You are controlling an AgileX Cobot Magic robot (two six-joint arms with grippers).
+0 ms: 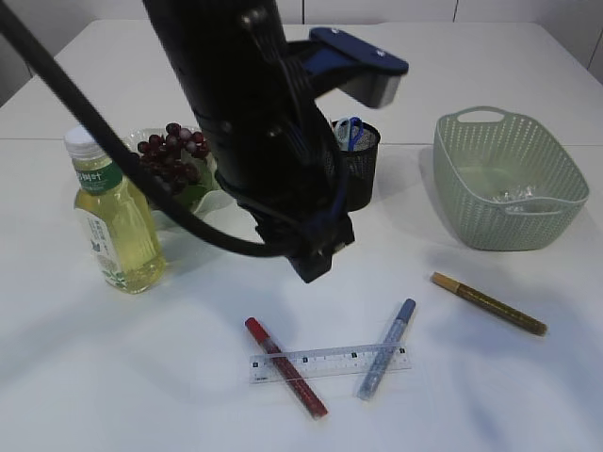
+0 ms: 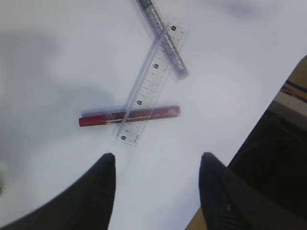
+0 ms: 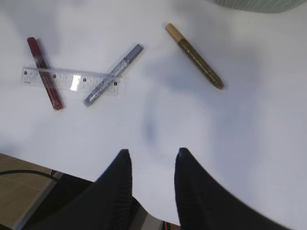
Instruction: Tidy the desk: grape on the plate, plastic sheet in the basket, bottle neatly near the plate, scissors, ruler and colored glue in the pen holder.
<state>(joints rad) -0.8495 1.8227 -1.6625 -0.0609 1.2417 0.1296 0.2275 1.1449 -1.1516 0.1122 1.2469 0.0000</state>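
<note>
Ruler (image 1: 330,363) lies flat near the table's front edge, long axis parallel to that edge, with the red glue pen (image 1: 286,368) and silver glue pen (image 1: 386,348) crossing it diagonally; bare table all round them. Gold glue pen (image 1: 488,303) lies alone toward the front-right, slanting, well clear of the basket (image 1: 528,226). Left gripper (image 2: 157,163) hangs part-open and empty above the ruler; right gripper (image 3: 151,160) is part-open, empty, by the front edge.

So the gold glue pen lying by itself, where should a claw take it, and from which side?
Grip the gold glue pen around the middle of its barrel, coming straight down from above with the fingers set across its length. It lies flat on the table, apart from the ruler and the basket, so both long sides look free. The right claw, open, appears nearer.
</note>
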